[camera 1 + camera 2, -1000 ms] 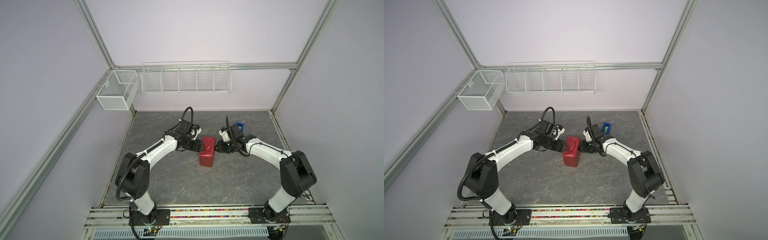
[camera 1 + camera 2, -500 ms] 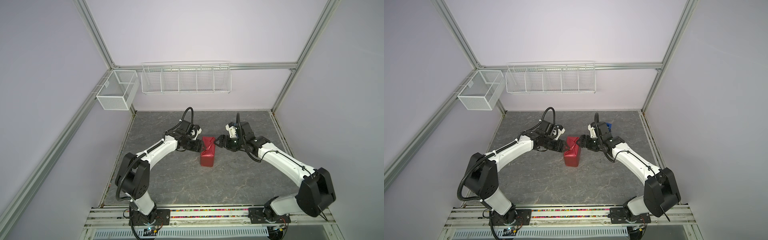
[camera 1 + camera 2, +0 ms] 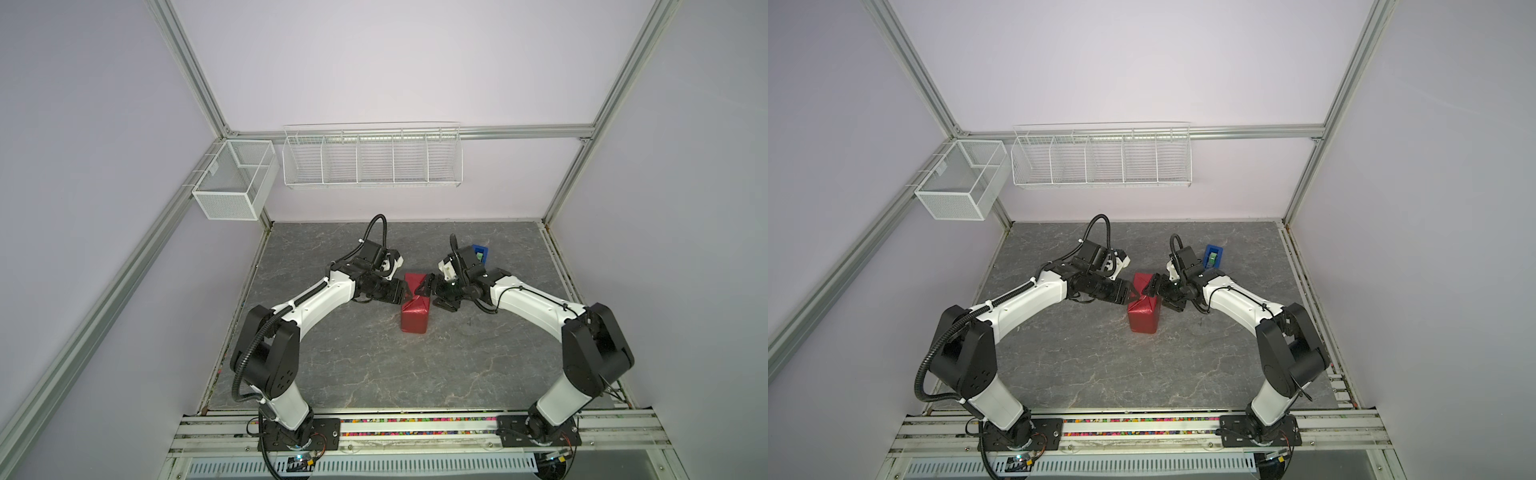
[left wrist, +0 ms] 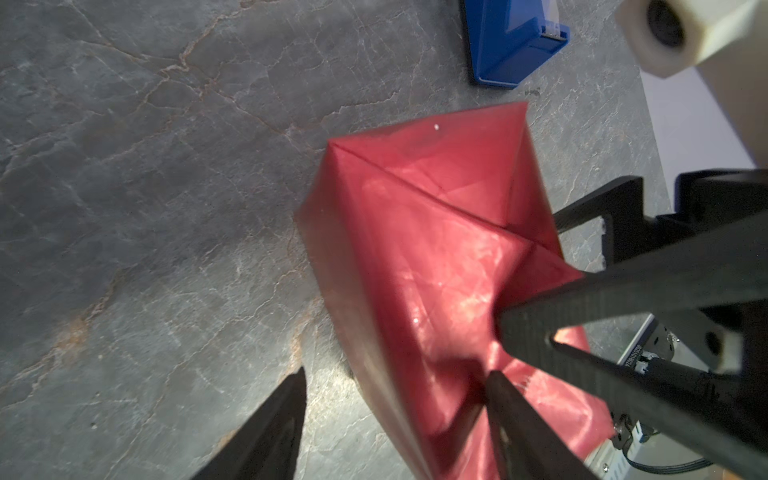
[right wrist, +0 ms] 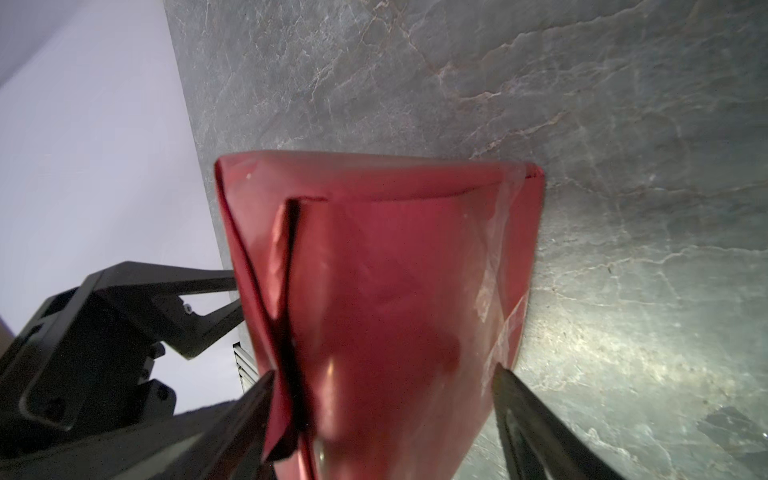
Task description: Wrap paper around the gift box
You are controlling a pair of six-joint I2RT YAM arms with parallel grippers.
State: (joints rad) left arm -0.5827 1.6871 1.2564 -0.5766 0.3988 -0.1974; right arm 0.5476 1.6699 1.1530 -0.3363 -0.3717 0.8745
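- The counter (image 3: 374, 365) is a grey slab with pale, marble-like veins; in the right wrist view it is lit brightest just beside the package.
- Pale lilac walls close it in on three sides, framed by aluminium posts (image 3: 195, 75). A rail (image 3: 415, 430) along the near edge carries both arm bases.
- There are two white wire baskets. One small mesh basket (image 3: 232, 187) hangs in the left corner, and one long basket (image 3: 372, 160) on the back wall is split into five compartments.
- There are two arms, the left arm (image 3: 316, 307) and the right arm (image 3: 536, 307), and they meet near the middle of the counter.
- There is one sheet of the paper (image 3: 413, 316), red and shiny. It is folded into an upright package standing on the counter between the arms, with the gift box hidden inside.
- One blue tape dispenser (image 3: 1212, 257) stands behind the right arm, apart from the package.
- The left jaws are spread and hold nothing. One finger (image 4: 523, 428) touches the paper's top fold and the other finger (image 4: 266, 436) hangs over bare counter.
- The right jaws stand wide apart, astride the package's upper end. One finger (image 5: 232, 415) rests against a loose flap and the other (image 5: 536, 424) sits at the opposite edge.
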